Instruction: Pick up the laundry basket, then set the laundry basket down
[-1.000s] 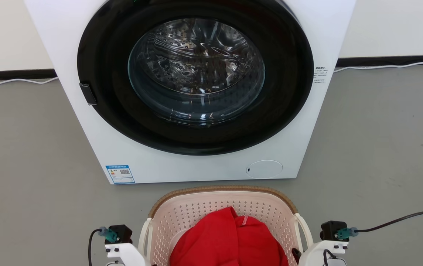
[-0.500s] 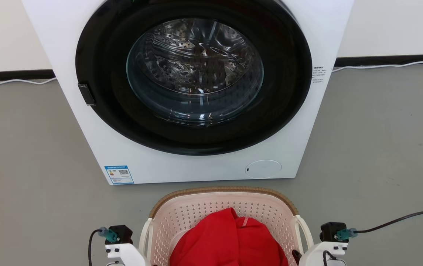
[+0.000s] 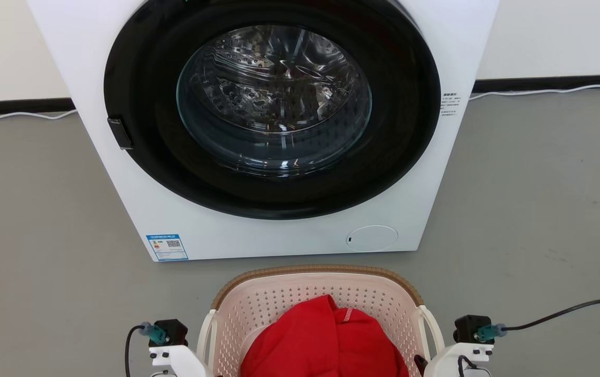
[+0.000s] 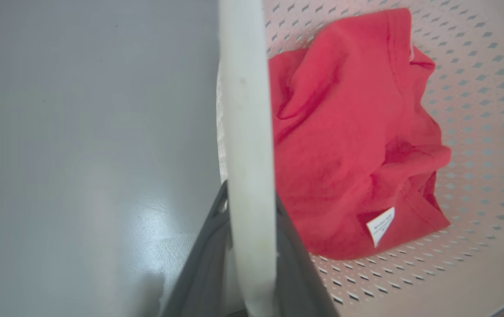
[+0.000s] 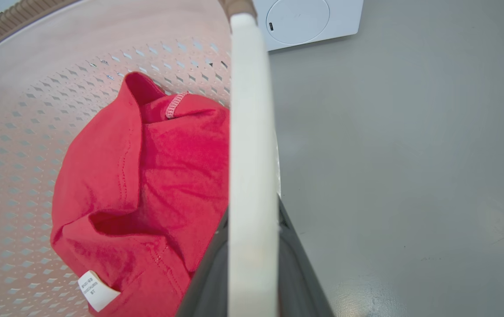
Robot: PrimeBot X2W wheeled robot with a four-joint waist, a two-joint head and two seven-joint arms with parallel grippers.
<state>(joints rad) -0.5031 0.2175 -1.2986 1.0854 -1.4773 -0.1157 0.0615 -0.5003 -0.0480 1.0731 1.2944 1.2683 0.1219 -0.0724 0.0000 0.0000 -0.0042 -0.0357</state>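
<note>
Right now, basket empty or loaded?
Loaded, not full: one crumpled red garment lies inside the laundry basket, below its rim.

A white washing machine (image 3: pixel 121 173) stands on a grey floor (image 3: pixel 530 209), its round door (image 3: pixel 273 99) shut, with a steel drum showing through the glass. A blue sticker (image 3: pixel 167 247) sits at its lower left corner and a round flap (image 3: pixel 372 238) at the lower right. A white cable (image 3: pixel 541 92) runs along the black skirting (image 3: pixel 551 84) behind. Nearer, a red garment (image 3: pixel 320 340) lies crumpled, with a white label (image 4: pixel 380 225) at its edge
</note>
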